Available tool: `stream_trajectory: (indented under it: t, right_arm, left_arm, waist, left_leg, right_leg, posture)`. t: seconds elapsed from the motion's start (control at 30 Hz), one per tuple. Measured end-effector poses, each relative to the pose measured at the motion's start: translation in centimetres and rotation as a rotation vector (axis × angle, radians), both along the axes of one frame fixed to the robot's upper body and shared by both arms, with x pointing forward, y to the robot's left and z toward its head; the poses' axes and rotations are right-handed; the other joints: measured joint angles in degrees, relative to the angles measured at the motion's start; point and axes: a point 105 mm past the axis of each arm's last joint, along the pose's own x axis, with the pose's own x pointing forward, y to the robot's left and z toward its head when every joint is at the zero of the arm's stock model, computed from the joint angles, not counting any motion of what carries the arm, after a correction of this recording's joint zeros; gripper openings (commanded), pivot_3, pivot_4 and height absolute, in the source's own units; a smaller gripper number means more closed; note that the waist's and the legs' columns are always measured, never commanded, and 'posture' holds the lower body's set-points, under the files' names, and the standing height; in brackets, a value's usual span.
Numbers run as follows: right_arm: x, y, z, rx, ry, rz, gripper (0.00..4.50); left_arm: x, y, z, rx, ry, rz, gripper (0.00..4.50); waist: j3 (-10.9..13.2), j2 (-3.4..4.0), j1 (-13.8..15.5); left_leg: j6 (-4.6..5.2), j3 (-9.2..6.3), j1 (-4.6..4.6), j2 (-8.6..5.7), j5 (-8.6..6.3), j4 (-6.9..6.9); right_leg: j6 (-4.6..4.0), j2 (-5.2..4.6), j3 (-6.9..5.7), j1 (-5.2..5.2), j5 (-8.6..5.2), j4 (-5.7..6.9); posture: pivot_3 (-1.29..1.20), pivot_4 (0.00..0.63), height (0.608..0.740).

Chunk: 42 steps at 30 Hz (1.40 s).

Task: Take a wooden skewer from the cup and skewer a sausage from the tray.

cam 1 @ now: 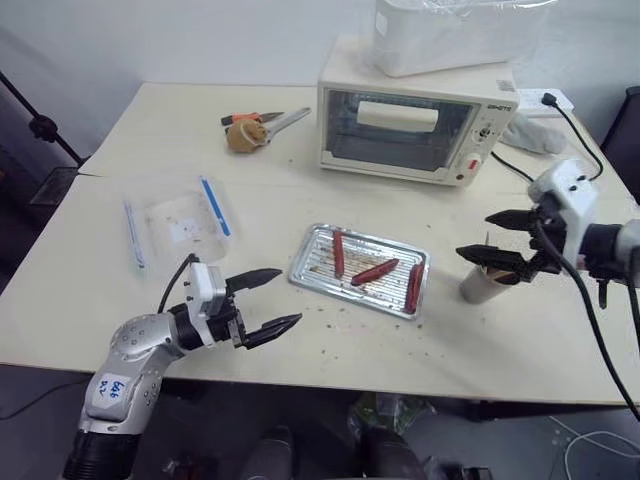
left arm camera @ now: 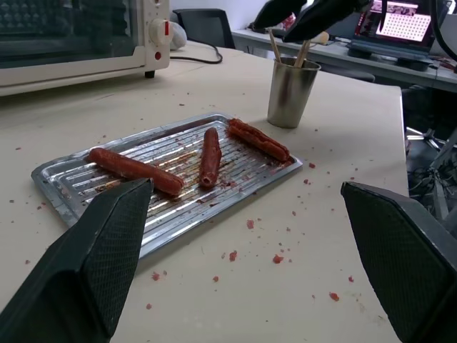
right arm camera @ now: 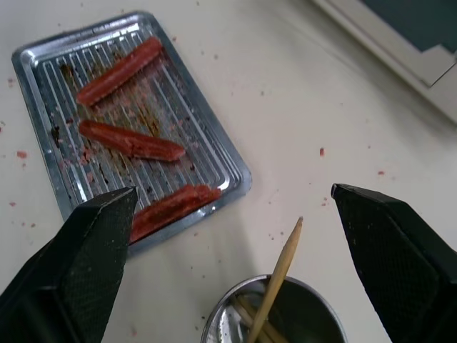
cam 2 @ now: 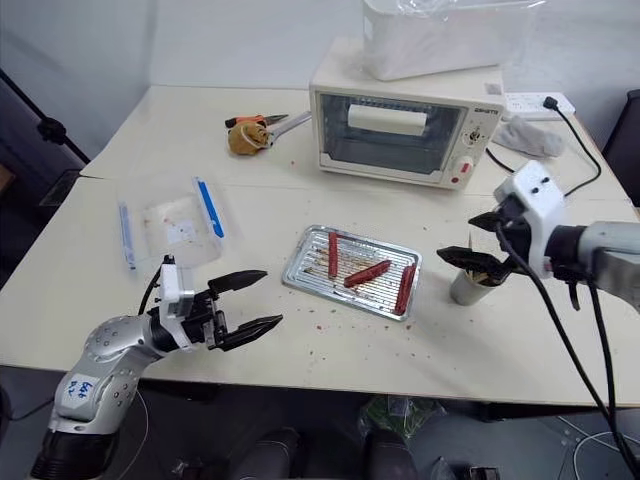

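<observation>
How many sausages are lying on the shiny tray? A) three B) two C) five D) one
A: three reddish-brown sausages lie apart on the tray: one sausage nearest the left arm's side, one in the middle, and one by the edge nearest the cup.

Pale beige table (cam 1: 300, 180) across most of the frame. White toaster oven (cam 1: 415, 125) at upper centre, glass door shut, red knob at its lower right corner. White container (cam 1: 450, 35) wrapped in clear plastic on top of the oven. Clear plastic box (cam 1: 178, 220) with blue clips at left of centre. Small brown lump (cam 1: 246, 135) beside orange-handled scissors (cam 1: 262, 119) at upper left. White power strip (cam 1: 545, 99) and black cable at upper right.
</observation>
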Motion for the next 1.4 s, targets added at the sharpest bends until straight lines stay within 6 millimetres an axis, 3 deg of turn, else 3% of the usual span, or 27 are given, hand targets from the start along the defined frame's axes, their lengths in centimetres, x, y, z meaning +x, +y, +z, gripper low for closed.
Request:
stream_trajectory:
  t: [0.1, 0.47, 0.57, 0.67, 0.93, 1.07, 1.13, 1.27, 1.4]
  right_arm:
    - [0.3, -0.5, -0.5, -0.033, 0.03, -0.016, 3.88]
    - [0.6, -1.2, -1.1, -0.043, 0.064, -0.027, 0.03]
    - [0.7, -1.4, -1.0, -0.04, 0.064, -0.032, 0.01]
    - [0.7, -1.7, 0.3, -0.013, 0.032, -0.032, 0.01]
    - [-0.3, -1.6, 8.1, 0.204, -0.141, 0.027, 0.01]
    - [-0.2, -0.2, 10.5, 0.481, -0.183, 0.084, 0.01]
    - [0.0, 1.2, 9.9, 0.593, -0.137, 0.121, 0.01]
    - [0.3, 5.7, 7.8, 0.899, -0.014, 0.23, 0.01]
    - [0.2, 8.3, 6.0, 1.134, 0.066, 0.223, 0.01]
  left_arm:
    - [-0.1, -0.1, 0.0, -0.001, -0.003, 0.008, 4.5]
    - [-0.3, 0.0, -0.1, -0.001, 0.004, 0.016, 4.5]
    - [-0.1, -0.2, 0.0, -0.004, -0.001, 0.008, 4.5]
    - [0.1, -0.6, 0.2, -0.015, -0.012, -0.007, 4.5]
    - [0.8, -1.3, 0.2, -0.035, -0.018, -0.036, 4.5]
    - [1.0, -2.0, 0.9, -0.087, 0.011, -0.087, 4.5]
    - [1.0, -2.5, 1.5, -0.11, 0.001, -0.107, 4.5]
    - [1.8, -4.2, 3.7, -0.202, -0.076, -0.108, 4.5]
    - [2.7, -5.3, 5.1, -0.307, -0.109, -0.061, 4.5]
  waist:
    - [0.0, 0.0, 0.01]
    - [0.0, 0.01, -0.02]
    - [0.0, 0.01, -0.01]
    - [0.0, 0.01, 0.0]
    - [0.0, 0.01, -0.02]
    - [0.0, -0.01, -0.19]
    - [0.0, -0.01, -0.21]
    - [0.0, -0.01, -0.1]
    - [0.0, -0.01, 0.07]
  left_leg:
    - [0.0, 0.01, -0.03, 0.0, 0.03, 0.01]
    - [0.02, 0.03, 0.01, -0.04, 0.09, 0.15]
    - [0.02, 0.03, 0.01, -0.05, 0.09, 0.15]
    - [0.03, 0.03, 0.0, -0.07, 0.09, 0.15]
    - [0.03, 0.04, 0.0, -0.08, 0.09, 0.15]
    - [0.03, 0.03, 0.01, -0.06, 0.1, 0.19]
    - [0.01, 0.01, 0.01, -0.04, 0.11, 0.21]
    - [-0.03, -0.02, -0.05, -0.05, 0.14, 0.32]
    - [0.02, -0.11, -0.17, -0.17, 0.13, 0.51]
  right_leg:
    - [0.0, 0.0, -0.01, -0.04, 0.0, 0.03]
    - [0.0, -0.01, 0.04, -0.03, 0.0, 0.26]
    - [0.0, -0.01, 0.03, -0.03, 0.0, 0.27]
    - [0.01, -0.02, 0.03, -0.03, 0.01, 0.26]
    - [0.02, -0.02, 0.03, -0.03, 0.01, 0.25]
    - [0.05, -0.01, 0.04, 0.01, 0.03, 0.28]
    - [0.05, -0.01, 0.04, 0.01, 0.03, 0.31]
    - [0.08, -0.01, -0.03, -0.01, 0.05, 0.41]
    - [0.13, -0.07, -0.08, -0.03, 0.08, 0.74]
  posture:
    - [0.0, 0.15, 0.74]
    - [0.0, 0.15, 0.74]
    - [0.0, 0.15, 0.74]
    - [0.0, 0.15, 0.74]
    - [0.0, 0.15, 0.74]
    - [0.0, 0.15, 0.74]
    - [0.0, 0.15, 0.74]
    - [0.0, 0.15, 0.74]
    - [0.0, 0.15, 0.74]
